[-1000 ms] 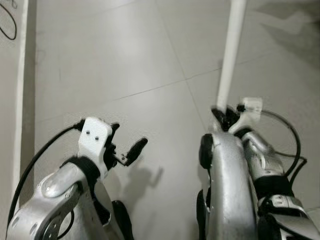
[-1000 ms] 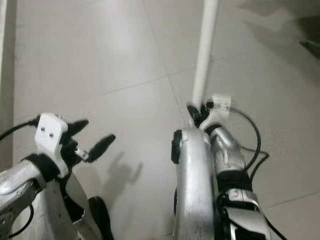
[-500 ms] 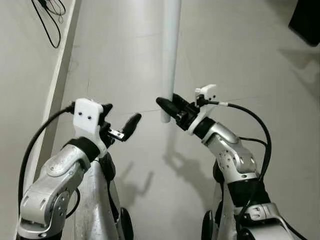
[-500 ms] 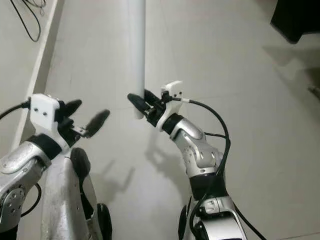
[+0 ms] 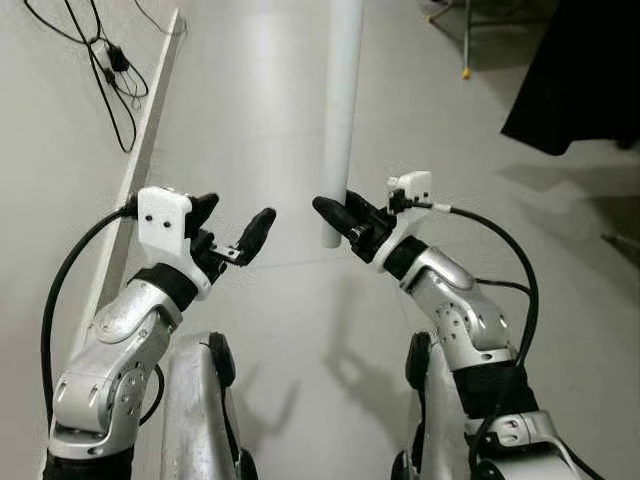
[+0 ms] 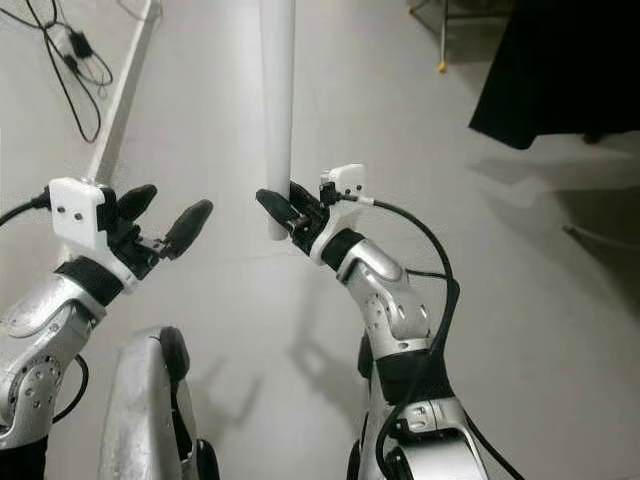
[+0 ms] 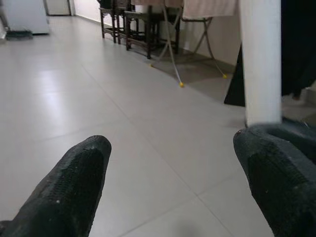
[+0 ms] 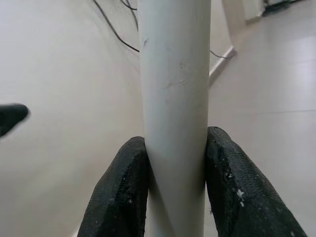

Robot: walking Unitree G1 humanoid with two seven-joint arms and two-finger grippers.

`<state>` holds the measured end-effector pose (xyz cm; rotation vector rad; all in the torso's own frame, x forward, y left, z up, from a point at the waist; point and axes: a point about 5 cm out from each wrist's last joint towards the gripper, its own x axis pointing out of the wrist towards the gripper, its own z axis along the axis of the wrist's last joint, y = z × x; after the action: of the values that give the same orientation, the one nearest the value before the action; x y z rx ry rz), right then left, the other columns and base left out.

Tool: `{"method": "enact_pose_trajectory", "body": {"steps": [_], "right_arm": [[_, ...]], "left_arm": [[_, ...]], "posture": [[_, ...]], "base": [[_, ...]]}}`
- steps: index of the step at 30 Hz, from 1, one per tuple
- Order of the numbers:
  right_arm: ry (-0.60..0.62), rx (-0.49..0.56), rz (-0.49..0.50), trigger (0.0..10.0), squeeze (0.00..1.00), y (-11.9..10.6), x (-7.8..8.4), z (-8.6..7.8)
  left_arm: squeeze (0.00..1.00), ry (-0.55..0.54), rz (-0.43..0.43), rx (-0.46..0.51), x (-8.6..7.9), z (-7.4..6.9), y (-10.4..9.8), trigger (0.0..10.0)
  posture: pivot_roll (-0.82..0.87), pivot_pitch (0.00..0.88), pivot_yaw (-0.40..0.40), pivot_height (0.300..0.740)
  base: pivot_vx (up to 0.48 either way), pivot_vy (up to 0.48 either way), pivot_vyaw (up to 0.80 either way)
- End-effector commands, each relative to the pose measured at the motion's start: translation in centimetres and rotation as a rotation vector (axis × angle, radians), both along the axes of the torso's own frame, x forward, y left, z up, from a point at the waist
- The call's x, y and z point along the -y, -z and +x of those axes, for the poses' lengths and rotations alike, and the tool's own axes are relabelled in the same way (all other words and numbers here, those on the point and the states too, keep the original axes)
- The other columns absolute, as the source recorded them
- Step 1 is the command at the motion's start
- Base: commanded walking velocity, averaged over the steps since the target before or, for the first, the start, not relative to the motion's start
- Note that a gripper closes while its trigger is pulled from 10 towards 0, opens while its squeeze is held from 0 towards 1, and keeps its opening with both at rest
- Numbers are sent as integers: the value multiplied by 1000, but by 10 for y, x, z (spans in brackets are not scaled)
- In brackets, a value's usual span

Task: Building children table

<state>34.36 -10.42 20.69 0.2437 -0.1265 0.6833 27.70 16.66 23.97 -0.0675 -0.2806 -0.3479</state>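
A long white round table leg stands upright in front of me, its lower end held above the floor. My right gripper is shut on the leg near that lower end; both black fingers press its sides. My left gripper is raised at the same height to the left, open with nothing between its fingers. The white leg shows beyond its fingertip.
Pale tiled floor lies all around. A white wall with baseboard and hanging black cables runs along the left. A black cloth hangs at the right, with dark chairs and a folding stand behind.
The camera has tilted up, bringing more of the room into view. My right gripper still holds the upright leg; the left gripper stays open but has risen.
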Motion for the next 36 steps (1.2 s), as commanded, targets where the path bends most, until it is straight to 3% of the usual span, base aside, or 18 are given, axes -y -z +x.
{"method": "enact_pose_trajectory", "body": {"steps": [1,8,16,36], "right_arm": [[10,-7,8,10000,0,4,0,-4],[47,-35,14,10000,0,13,4,-8],[94,-49,14,10000,0,18,13,-6],[139,-99,8,10000,0,36,15,-12]], "left_arm": [[0,-9,-24,-42,-3,0,13,10000],[0,-27,-47,-85,-10,-2,27,10000],[0,-26,-80,-66,-14,1,22,10000],[0,7,-83,-133,-3,-1,47,10000]], "posture": [[43,87,27,420],[33,68,35,445],[33,56,35,480],[30,49,42,565]], "base": [[0,0,0],[0,0,0],[0,0,0],[0,0,0]]}}
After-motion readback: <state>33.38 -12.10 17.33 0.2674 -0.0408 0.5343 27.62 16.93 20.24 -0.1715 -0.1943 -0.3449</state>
